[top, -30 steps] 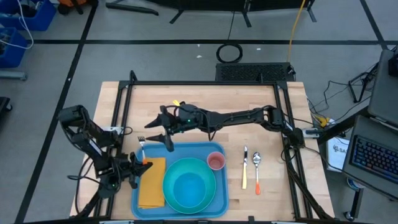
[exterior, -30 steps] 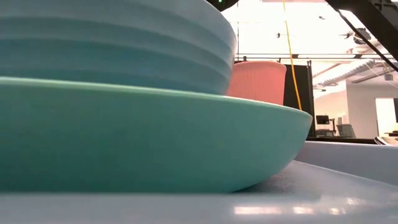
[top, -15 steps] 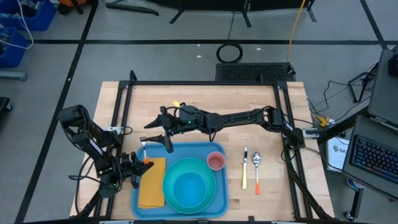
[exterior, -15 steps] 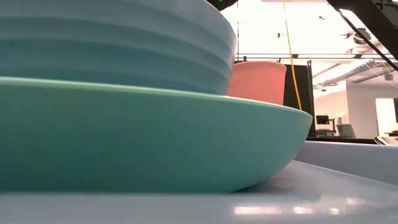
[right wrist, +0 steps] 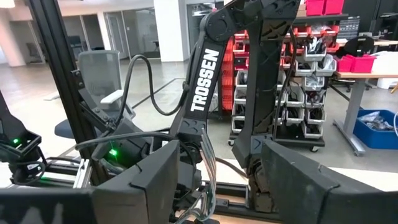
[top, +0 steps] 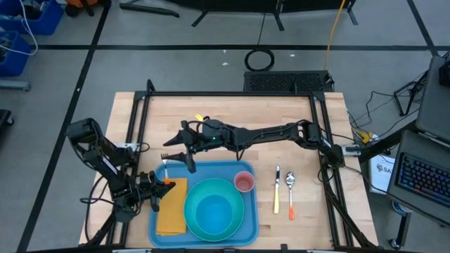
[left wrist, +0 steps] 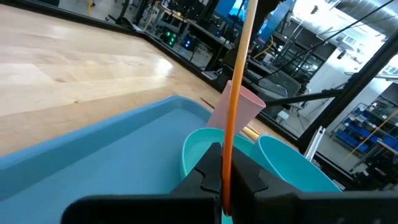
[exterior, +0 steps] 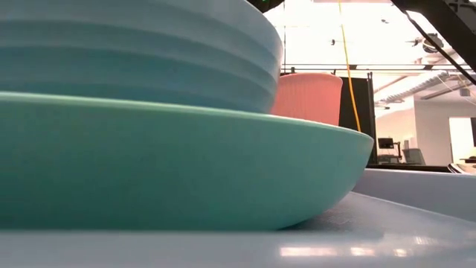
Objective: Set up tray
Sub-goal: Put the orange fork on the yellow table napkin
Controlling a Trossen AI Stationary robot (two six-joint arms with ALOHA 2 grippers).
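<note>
The blue tray (top: 242, 211) lies at the table's near edge; its floor also fills the bottom of the low view (exterior: 357, 238). On it sit a turquoise plate (top: 235, 221) with a light-blue bowl (top: 213, 211), an orange napkin (top: 171, 207) and a pink cup (top: 244, 183). My left gripper (top: 159, 188) is at the tray's left rim, shut on a fork with an orange handle. The fork's tines (top: 166, 156) point to the far edge. My right gripper (top: 180, 149) hovers open just beyond the tray's far left corner, close to the tines. My left gripper pinches the fork's thin orange handle (left wrist: 227, 163) between its two fingers. The handle runs on past the fingertips, across the fingers' own direction. It stands clear above the tray's floor (left wrist: 112, 162). The tines are out of the left wrist view.
A knife (top: 277, 188) and a spoon (top: 290, 191), both with orange handles, lie on the bare wood to the right of the tray. The far half of the table (top: 232, 109) is bare wood. A black frame runs round the table's edges.
My left gripper, with the fork, has shifted slightly toward the table's right, closer over the tray's left rim. The right arm has kept still.
</note>
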